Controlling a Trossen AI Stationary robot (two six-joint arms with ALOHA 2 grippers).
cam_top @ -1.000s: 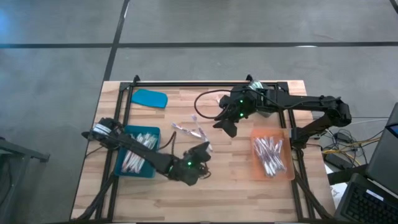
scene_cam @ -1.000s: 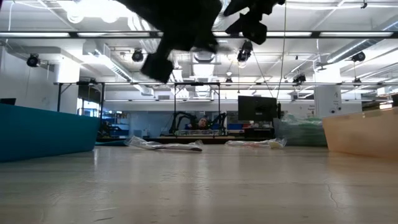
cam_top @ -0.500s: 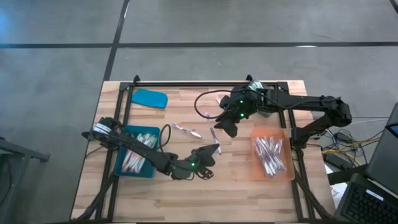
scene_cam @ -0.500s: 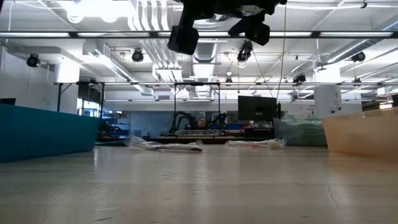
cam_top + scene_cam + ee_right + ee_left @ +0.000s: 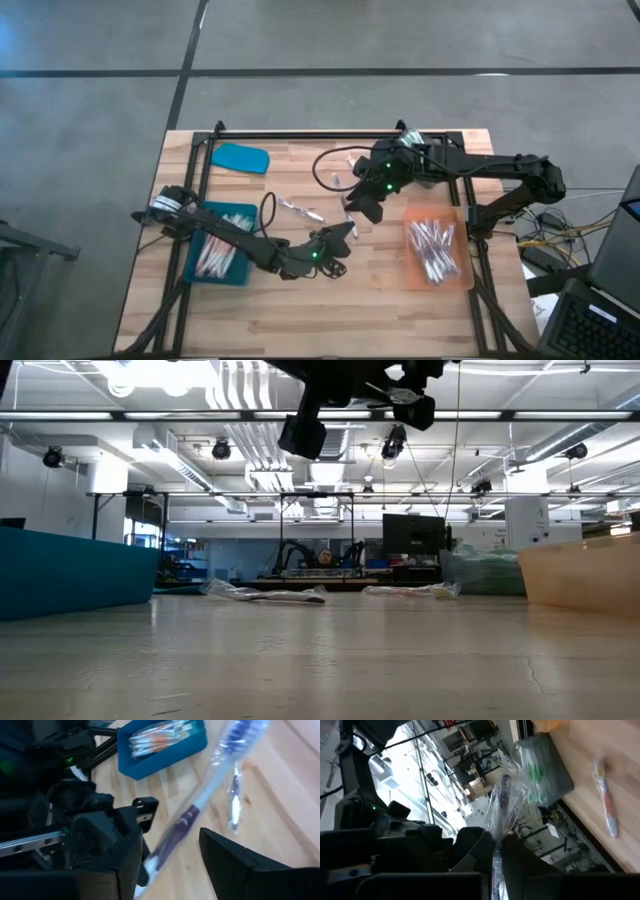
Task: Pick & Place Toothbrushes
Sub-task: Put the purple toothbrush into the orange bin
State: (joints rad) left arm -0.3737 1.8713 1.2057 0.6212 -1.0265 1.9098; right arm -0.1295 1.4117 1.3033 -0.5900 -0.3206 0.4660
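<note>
Left gripper (image 5: 345, 232): raised above the middle of the table, fingers clamped on the lower end of a wrapped toothbrush (image 5: 501, 802); the brush is seen sticking out past the dark fingers (image 5: 517, 857) in the left wrist view.

Held brush: purple and pale, in clear wrap, lifted clear of the wood; it is also seen in the right wrist view (image 5: 200, 795), slanting across between the right arm's two fingers without a visible touch.

Right gripper (image 5: 362, 203): held above the table just beyond the left gripper, jaws spread apart, nothing gripped; one finger (image 5: 235, 857) is shown on each side of the brush.

Loose brushes: one wrapped brush (image 5: 300, 209) is left lying on the wood near the table's middle, and the same one (image 5: 234, 805) is seen flat on the boards in the right wrist view; a red-handled one (image 5: 606, 800) is seen on the wood in the left wrist view.

Blue tray (image 5: 193, 268): placed at the table's left side, with a bundle of pale brushes (image 5: 220, 245) inside.

Orange tray (image 5: 410, 278): placed at the right side, with another heap of brushes (image 5: 432, 250) inside.

Blue lid (image 5: 241, 157): laid flat near the far left corner, apart from both trays.

Table (image 5: 400, 320): light wooden boards inside a black frame.
</note>
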